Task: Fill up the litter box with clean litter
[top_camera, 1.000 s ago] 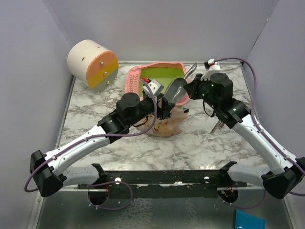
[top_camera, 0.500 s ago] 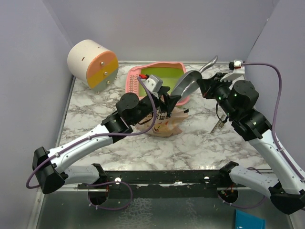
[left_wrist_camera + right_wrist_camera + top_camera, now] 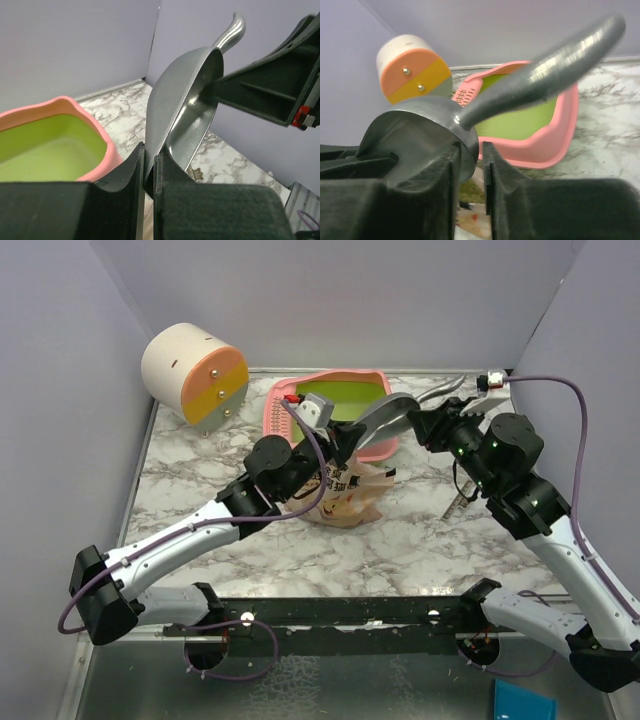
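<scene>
Presently we are pinching the metal scoop with left gripper and right gripper; litter box is showing empty.

The scoop is held over the near right rim of the litter box, handle pointing right and rearward. The left gripper meets its bowl from the left, the right gripper from the right. A printed pouch sits just in front of the box on the marble table.
</scene>
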`<state>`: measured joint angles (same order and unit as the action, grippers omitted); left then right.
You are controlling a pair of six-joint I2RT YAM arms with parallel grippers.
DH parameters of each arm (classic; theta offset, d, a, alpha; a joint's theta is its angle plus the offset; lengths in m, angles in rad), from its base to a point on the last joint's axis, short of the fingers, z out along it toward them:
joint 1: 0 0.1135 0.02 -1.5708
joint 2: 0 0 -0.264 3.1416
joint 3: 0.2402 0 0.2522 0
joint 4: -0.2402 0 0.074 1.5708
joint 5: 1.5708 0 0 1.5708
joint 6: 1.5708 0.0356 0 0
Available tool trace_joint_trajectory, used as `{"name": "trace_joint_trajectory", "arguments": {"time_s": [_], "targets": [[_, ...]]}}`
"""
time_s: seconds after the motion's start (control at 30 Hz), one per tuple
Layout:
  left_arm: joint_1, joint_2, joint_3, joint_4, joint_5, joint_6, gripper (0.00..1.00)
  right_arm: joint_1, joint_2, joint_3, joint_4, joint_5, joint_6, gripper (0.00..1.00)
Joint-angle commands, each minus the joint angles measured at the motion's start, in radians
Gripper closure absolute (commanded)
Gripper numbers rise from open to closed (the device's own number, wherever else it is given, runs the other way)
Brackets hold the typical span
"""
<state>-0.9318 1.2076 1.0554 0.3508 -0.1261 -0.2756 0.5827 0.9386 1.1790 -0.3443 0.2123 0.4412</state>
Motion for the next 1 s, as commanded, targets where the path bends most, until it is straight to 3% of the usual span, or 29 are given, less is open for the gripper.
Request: {"name": "trace_joint_trajectory", "arguments": {"time_s": [0.0, 0.1, 0.33, 0.5, 0.63, 0.7, 0.97], "targets": [[-0.005, -0.067, -0.038, -0.035, -0.095, -0.017, 1.00, 0.002, 0.006, 0.010, 0.056, -0.101, -0.055, 0.60], [0.036, -0.129, -0.067, -0.098, -0.142, -0.076, 1.00, 0.002, 0.035, 0.040, 0.031, -0.174, -0.111, 0.41], [0.385, -0.237, -0.061, -0.310, 0.075, -0.272, 1.00, 0.002, 0.095, 0.126, -0.033, -0.340, -0.163, 0.34], [0.679, -0.209, -0.042, -0.318, 0.494, -0.409, 1.00, 0.002, 0.107, 0.146, -0.036, -0.387, -0.183, 0.30], [0.889, -0.156, -0.103, -0.114, 0.893, -0.653, 1.00, 0.000, 0.145, 0.175, -0.040, -0.451, -0.216, 0.28], [0.929, -0.136, -0.122, 0.001, 1.011, -0.728, 1.00, -0.003, 0.189, 0.213, -0.053, -0.512, -0.233, 0.28], [0.937, -0.107, -0.055, 0.066, 1.328, -0.720, 1.00, -0.105, 0.404, 0.397, -0.029, -0.871, -0.172, 0.32]]}}
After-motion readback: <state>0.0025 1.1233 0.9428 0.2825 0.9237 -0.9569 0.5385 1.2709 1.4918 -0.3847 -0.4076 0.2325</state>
